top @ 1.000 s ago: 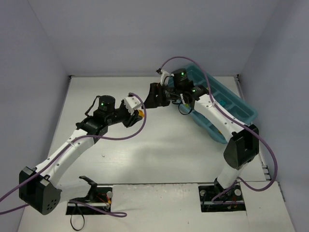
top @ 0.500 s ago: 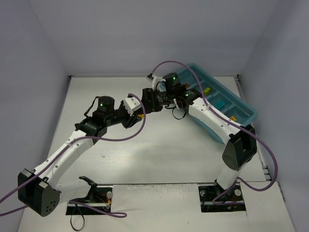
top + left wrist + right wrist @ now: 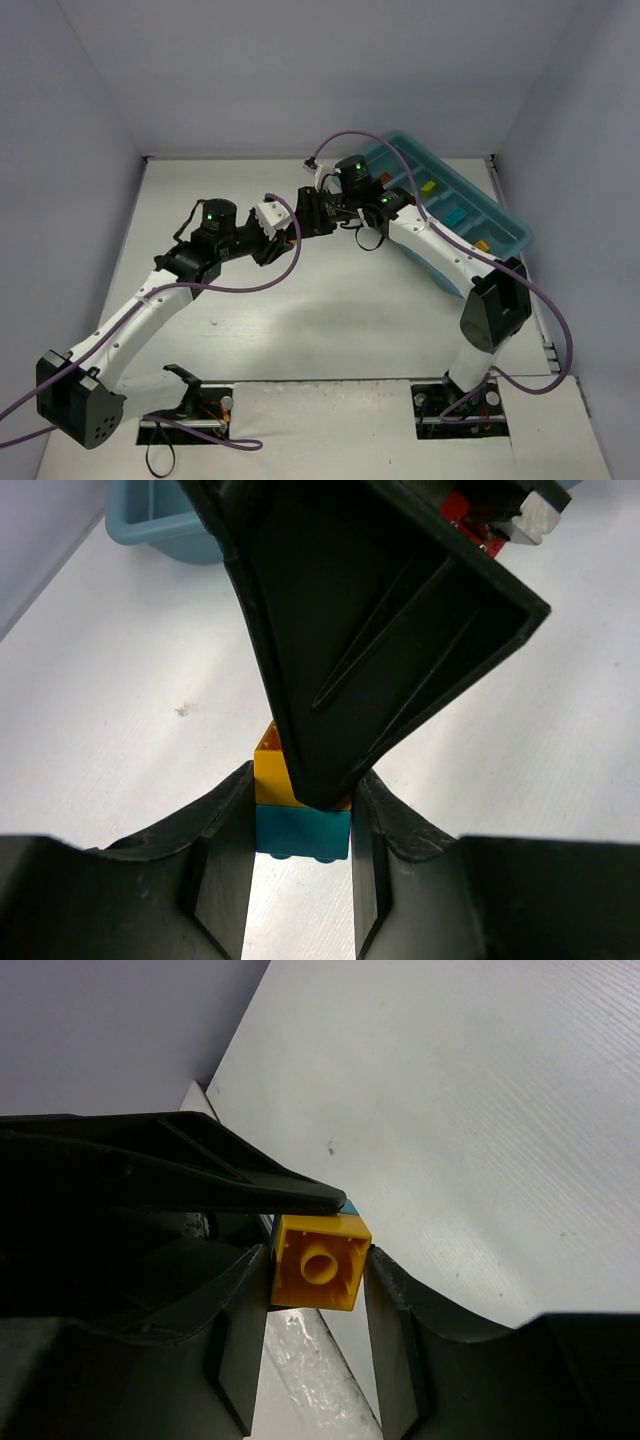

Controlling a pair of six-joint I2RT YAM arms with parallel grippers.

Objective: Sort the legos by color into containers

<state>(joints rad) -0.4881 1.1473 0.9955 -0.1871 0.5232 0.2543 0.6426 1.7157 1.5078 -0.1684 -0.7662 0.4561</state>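
Where the two arms meet above the far middle of the table [image 3: 330, 320], a two-colour stack hangs between them, off the surface: a yellow brick [image 3: 320, 1263] seated on a cyan brick [image 3: 303, 832]. The left gripper [image 3: 302, 815] is clamped on the cyan brick, one finger against each side face. The right gripper [image 3: 318, 1295] comes in from the opposite end, and its fingers sit against both flanks of the yellow brick, gripping it.

The table is matte white with a fine straight grain, bright under even light, and each arm casts a soft shadow on it. A small dark speck [image 3: 182, 709] marks the surface near the stack. Plain pale lavender-grey walls [image 3: 300, 70] close the table in at the back and on both sides. The arm bases stand on plates at the near edge, and purple cables loop along both arms.

The teal tray [image 3: 519, 235] lies in the far right corner, set at an angle to the table edges and partly hidden by the right arm. Inside it lie a yellow-orange piece [image 3: 428, 187], a cyan piece [image 3: 456, 215] and an orange piece [image 3: 481, 244], each apparently in its own compartment.
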